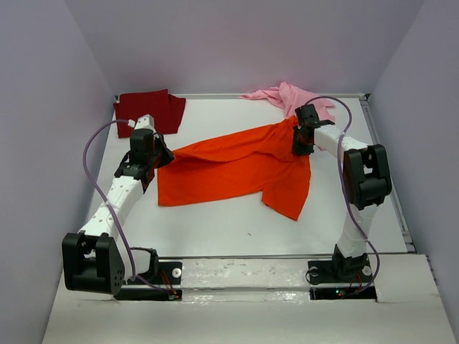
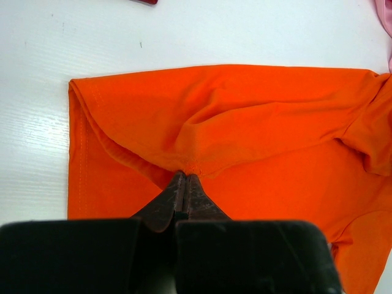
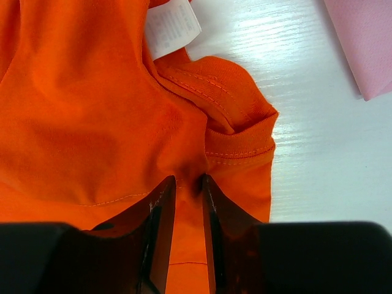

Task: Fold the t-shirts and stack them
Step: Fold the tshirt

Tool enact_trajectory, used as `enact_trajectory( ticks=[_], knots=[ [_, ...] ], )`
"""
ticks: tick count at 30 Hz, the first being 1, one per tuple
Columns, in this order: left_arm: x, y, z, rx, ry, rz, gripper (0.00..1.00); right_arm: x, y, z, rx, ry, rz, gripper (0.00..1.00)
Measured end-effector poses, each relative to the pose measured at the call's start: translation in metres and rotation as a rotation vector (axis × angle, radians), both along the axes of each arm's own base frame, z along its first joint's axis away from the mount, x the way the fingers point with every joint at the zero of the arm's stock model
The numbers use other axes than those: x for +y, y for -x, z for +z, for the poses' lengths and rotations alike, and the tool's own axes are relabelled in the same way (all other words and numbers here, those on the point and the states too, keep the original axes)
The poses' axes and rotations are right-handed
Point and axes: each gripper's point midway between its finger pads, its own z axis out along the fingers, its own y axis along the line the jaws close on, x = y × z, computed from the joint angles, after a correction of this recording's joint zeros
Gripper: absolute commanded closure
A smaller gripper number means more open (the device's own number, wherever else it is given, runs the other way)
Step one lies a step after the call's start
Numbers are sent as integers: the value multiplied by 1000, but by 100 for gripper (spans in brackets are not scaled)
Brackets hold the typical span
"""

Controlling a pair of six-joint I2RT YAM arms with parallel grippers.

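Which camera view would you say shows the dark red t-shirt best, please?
The top external view: the dark red t-shirt lies at the far left, nearly all of it visible. The left wrist view catches only a sliver at the picture's top edge; the right wrist view shows none of it.

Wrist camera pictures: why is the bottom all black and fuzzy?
Left wrist view: the body of the left gripper is too near the lens, so it blurs; the orange t-shirt is sharp. Right wrist view: same dark blur behind the right gripper. Top view: even light, soft shadows.
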Motion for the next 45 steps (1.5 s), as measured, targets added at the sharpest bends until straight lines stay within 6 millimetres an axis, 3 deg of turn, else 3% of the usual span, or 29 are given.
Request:
enact_trajectory(
  ticks=[11, 16, 21, 26, 32, 37, 45],
  knots=[
    [0, 0, 0, 0, 0, 0, 100, 0, 0, 0, 1, 0, 0, 85],
    [0, 0, 0, 0, 0, 0, 100, 0, 0, 1, 0, 0, 0, 84],
    [0, 0, 0, 0, 0, 0, 100, 0, -1, 4, -5, 0, 0, 73],
    [0, 0, 0, -1, -2, 2, 100, -1, -1, 7, -12, 6, -4, 79],
    [3, 2, 5, -22, -26, 14, 100, -2, 1, 4, -4, 5, -5, 76],
    [0, 7, -16, 49, -50, 20, 100, -1, 3, 2, 2, 0, -3, 75],
    [14, 19, -86, 275, -79, 82, 100, 5, -1, 8, -10, -26, 9, 74]
  ],
)
